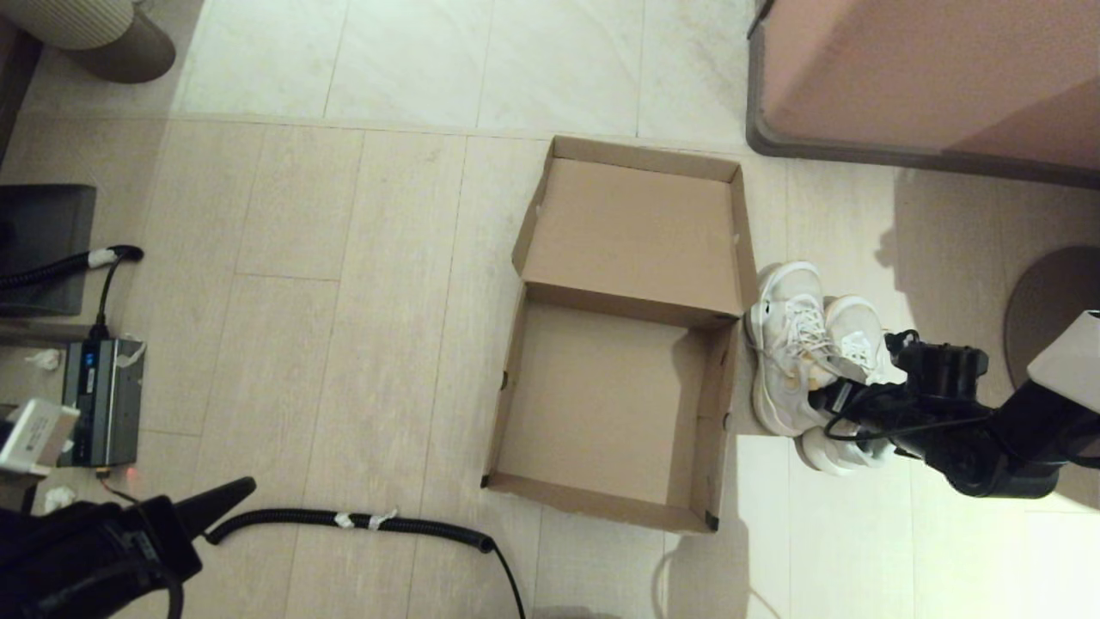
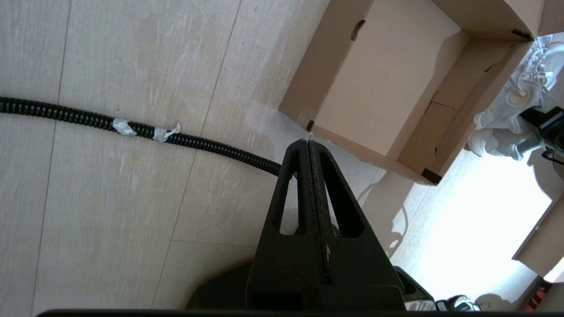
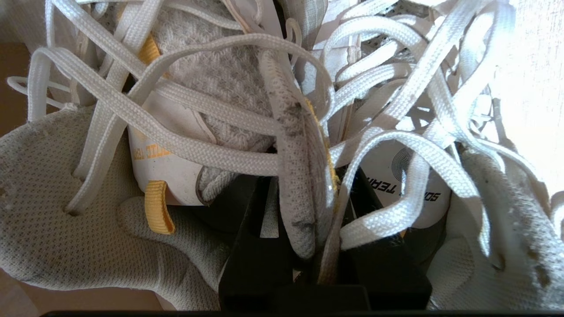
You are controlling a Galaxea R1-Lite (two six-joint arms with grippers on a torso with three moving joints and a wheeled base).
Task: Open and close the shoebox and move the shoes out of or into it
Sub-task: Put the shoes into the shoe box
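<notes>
Nearest the head camera, at the near left, my left gripper (image 1: 232,494) is parked high over the floor, its two black fingers (image 2: 308,185) pressed flat together and holding nothing. Just beyond its tip a black corrugated cable (image 1: 361,520) with bits of white tape lies across the pale floor (image 1: 344,258), running toward the near side of the shoebox (image 1: 614,400).

Shoebox: plain brown cardboard, open, in the middle of the scene. Its tray stands empty on the floor, and the hinged lid (image 1: 632,228) is thrown back on the far side, inner face up. Dark tape marks the near right corner of the tray.

Shoes (image 1: 808,361): a white lace-up pair, side by side on the floor, just beside the right wall of the box and outside it, toes pointing far.

Right gripper (image 1: 846,400): reaching in from the right, down among the heel ends of the pair. In the right wrist view its black fingers (image 3: 255,246) are closed on a grey-white mesh edge of the shoes (image 3: 299,176), where the two inner collars meet, with white laces (image 3: 185,145) looped across and yellow pull tabs showing. Whether the pair is lifted off the floor cannot be told.

Surroundings: a pinkish-brown furniture block (image 1: 928,77) with a grey base at the far right; a small electronic unit (image 1: 103,400) at the left edge.
</notes>
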